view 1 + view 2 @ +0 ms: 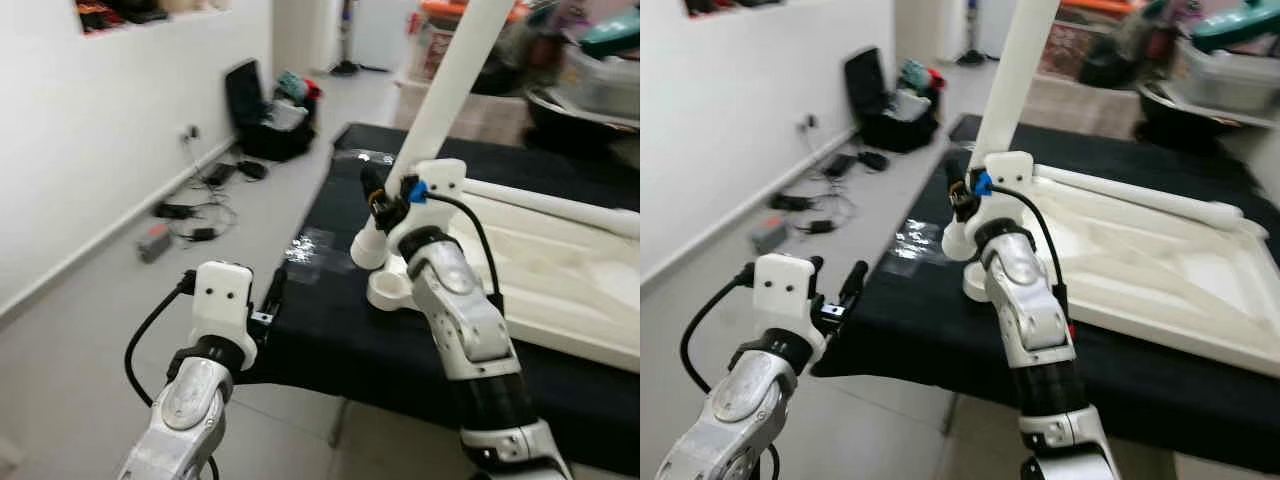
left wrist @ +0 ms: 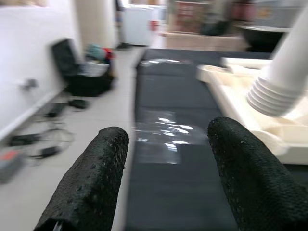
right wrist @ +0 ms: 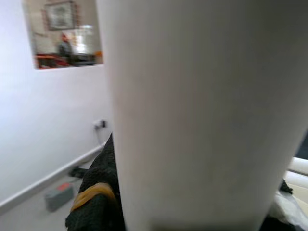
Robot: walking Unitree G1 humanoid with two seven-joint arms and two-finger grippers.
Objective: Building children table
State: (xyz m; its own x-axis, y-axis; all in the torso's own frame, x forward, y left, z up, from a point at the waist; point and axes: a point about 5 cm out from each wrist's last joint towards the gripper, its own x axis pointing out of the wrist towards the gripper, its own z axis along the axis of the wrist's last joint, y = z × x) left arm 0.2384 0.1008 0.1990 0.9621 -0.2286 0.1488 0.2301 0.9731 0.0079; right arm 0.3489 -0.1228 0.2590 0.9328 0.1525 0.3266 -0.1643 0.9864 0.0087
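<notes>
Two arms up at the black-covered bench [image 1: 330,330]. Our right gripper [image 1: 385,215] has its fingers clamped on the white table leg [image 1: 445,95], tilted, its threaded end [image 2: 272,94] just above the corner socket [image 1: 388,290] of the upside-down white tabletop [image 1: 560,280]. Left gripper [image 2: 166,178] hovers at the bench edge, fingers [image 2: 91,173] spread, holding nothing. We can't read any labels or writing; too blurred.

The right arm reaches up and forward, bent at the wrist. The right gripper [image 1: 385,205] has its jaws closed around a white leg [image 1: 445,90], which it holds tilted. The left arm is low and stretched forward. The left gripper [image 2: 166,163] has its jaws wide apart and holds nothing.
</notes>
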